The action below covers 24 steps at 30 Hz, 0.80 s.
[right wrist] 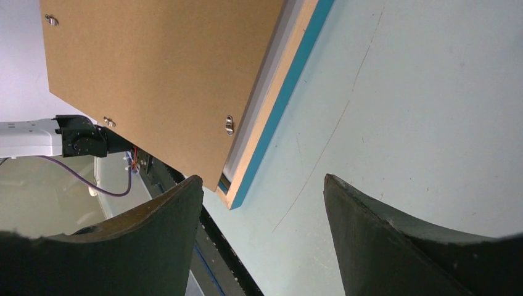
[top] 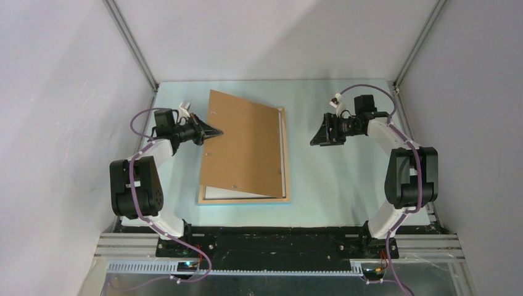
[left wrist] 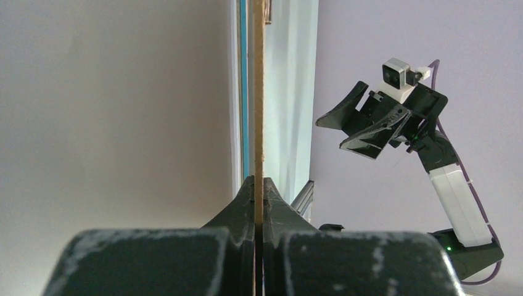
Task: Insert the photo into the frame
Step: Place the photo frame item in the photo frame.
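Left gripper [top: 214, 131] clamps the board's [top: 245, 145] left edge, holding it tilted above the frame [top: 285, 154] — right edge low at the rail. Inside lies a white sheet, likely the photo [top: 239, 193], face down — right gripper [top: 317, 133] gapes, well right.

you're looking at a plain brown backing board [top: 243, 145] lying tilted and askew, with the pale blue table [top: 336, 179] showing on every side of it; small metal clips [right wrist: 229, 124] dot the board's face near its edges. behind the board rises a grey wall [top: 265, 37], aluminium posts [top: 131, 43] stand at the corners to its left and right, and a black rail [top: 277, 243] runs along its near side
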Tool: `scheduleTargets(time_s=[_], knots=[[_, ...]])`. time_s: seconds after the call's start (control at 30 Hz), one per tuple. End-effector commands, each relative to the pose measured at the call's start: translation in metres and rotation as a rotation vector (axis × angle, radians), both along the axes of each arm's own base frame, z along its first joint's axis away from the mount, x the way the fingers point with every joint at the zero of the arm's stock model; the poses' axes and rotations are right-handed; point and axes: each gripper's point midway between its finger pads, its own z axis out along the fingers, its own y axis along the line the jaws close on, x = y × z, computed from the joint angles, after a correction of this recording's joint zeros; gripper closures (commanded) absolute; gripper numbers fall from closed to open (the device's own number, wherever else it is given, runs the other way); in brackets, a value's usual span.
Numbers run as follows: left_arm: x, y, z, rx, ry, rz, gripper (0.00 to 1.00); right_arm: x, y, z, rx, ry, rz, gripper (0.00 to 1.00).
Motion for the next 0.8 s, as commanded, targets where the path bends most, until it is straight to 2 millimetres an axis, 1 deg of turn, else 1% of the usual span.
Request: scheduleTargets(time_s=[0.0, 0.77], knots=[[-0.0059, -0.0095, 0.0244, -0.024, -0.086, -0.063, 1.0, 0.0019, 0.0, -0.0001, 0.012, -0.02, 0.012, 0.24], [-0.0075, -0.0139, 0.0186, -0.005, -0.081, -0.059, 1.0, 0.0023, -0.0005, -0.0019, 0.009, -0.016, 0.011, 0.24]])
